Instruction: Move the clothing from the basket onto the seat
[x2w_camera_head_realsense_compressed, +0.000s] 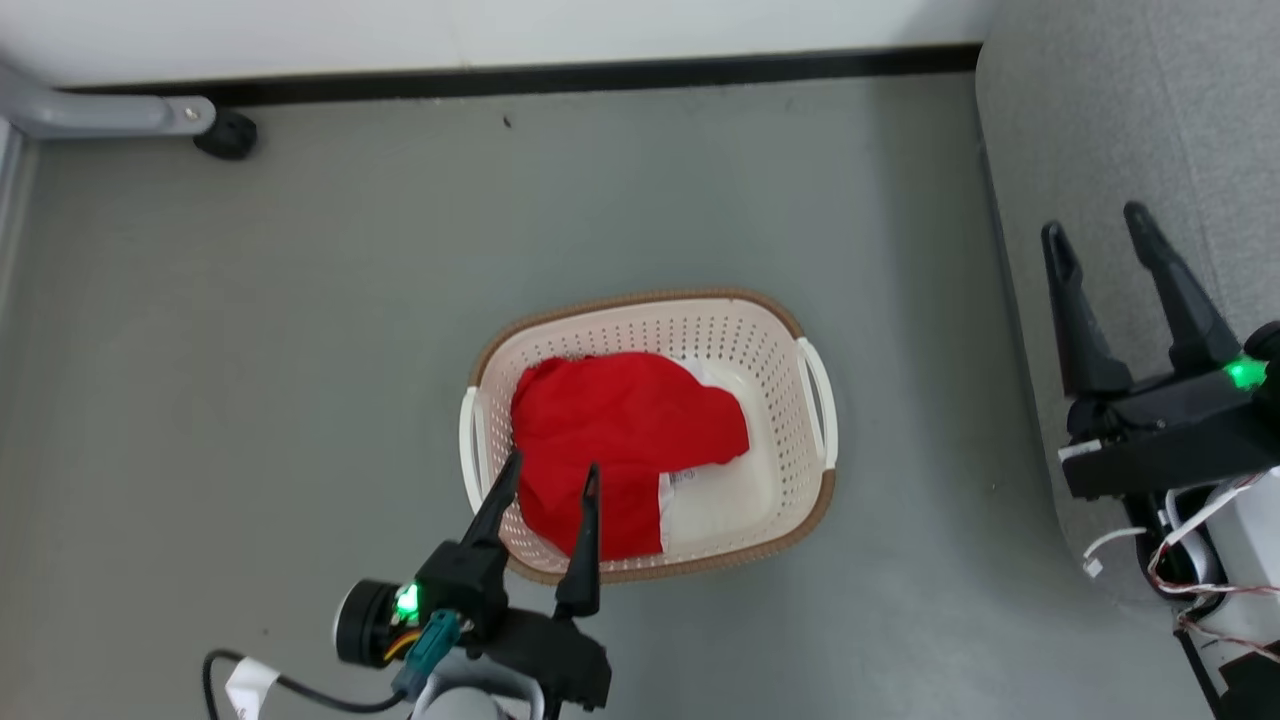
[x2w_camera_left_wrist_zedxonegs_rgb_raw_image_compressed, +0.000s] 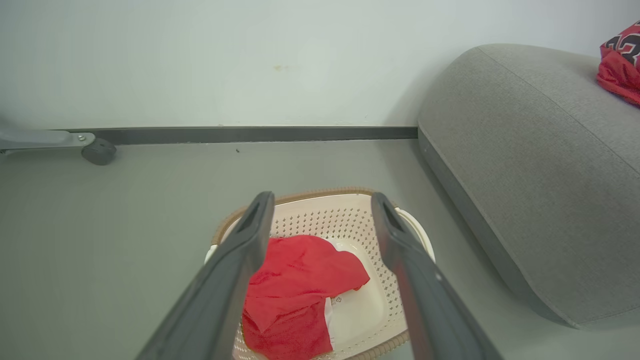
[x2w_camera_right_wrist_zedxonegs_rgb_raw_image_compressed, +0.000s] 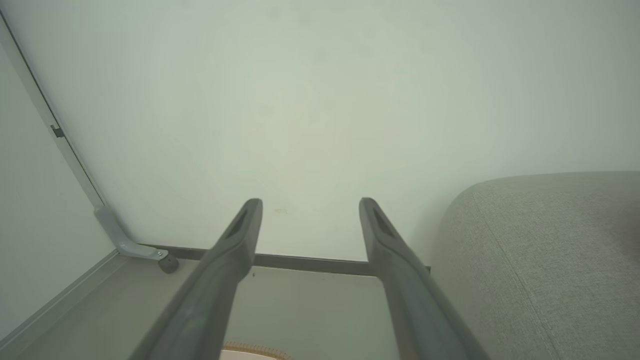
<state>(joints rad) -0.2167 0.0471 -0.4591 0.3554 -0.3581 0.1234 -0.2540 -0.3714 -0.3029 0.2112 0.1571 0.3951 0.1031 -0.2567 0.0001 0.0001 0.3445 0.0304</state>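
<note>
The clothing (x2w_camera_head_realsense_compressed: 620, 440) in the basket (x2w_camera_head_realsense_compressed: 700, 335) is one crumpled bright red piece with a strip of white trim along its near right edge. It covers the left and middle of the cream perforated basket's floor; the right part is bare. The basket stands on the grey floor (x2w_camera_head_realsense_compressed: 300, 350). The left hand (x2w_camera_head_realsense_compressed: 553, 465) hovers over the basket's near left rim, fingers apart, holding nothing. Right of the basket is the grey seat (x2w_camera_head_realsense_compressed: 1100, 120), with the right hand (x2w_camera_head_realsense_compressed: 1092, 222) above it, fingers spread and empty. A red jersey (x2w_camera_left_wrist_zedxonegs_rgb_raw_image_compressed: 620, 60) with black-and-white lettering lies on the seat, well apart from the basket.
</note>
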